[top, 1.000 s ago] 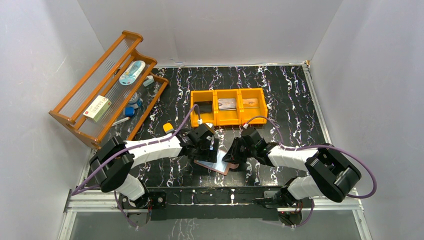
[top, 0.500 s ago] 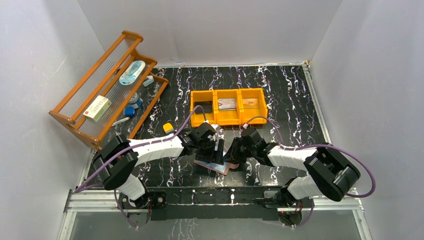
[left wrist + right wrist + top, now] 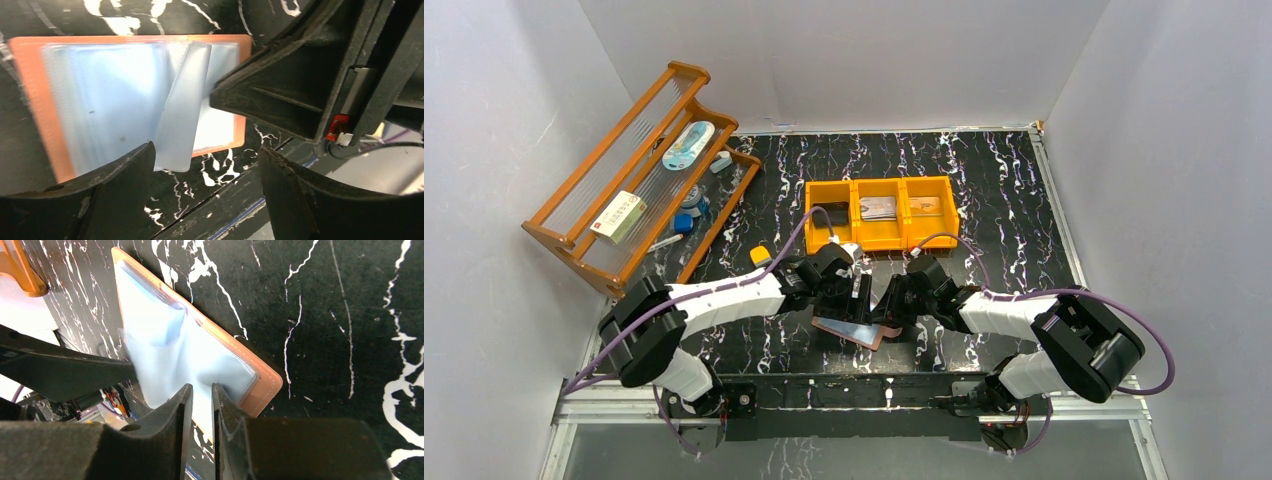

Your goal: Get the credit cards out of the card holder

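Observation:
The salmon-pink card holder lies open on the black marbled table between both arms, its pale blue slotted lining facing up. One clear sleeve stands lifted off the lining. My left gripper hangs open over the holder's near edge, nothing between its fingers. My right gripper is nearly shut at the holder's corner, and the lining puckers toward its fingertips as if pinched. Credit cards lie in the orange tray: grey ones in the middle compartment, a tan one in the right.
The orange three-compartment tray stands just behind the grippers. A wooden rack with small items leans at the far left. A small yellow-and-white block sits by the left arm. The table's near edge runs just below the holder.
My left gripper has edged right, closer over the card holder and toward the right gripper. The right gripper and the holder have stayed almost where they were.

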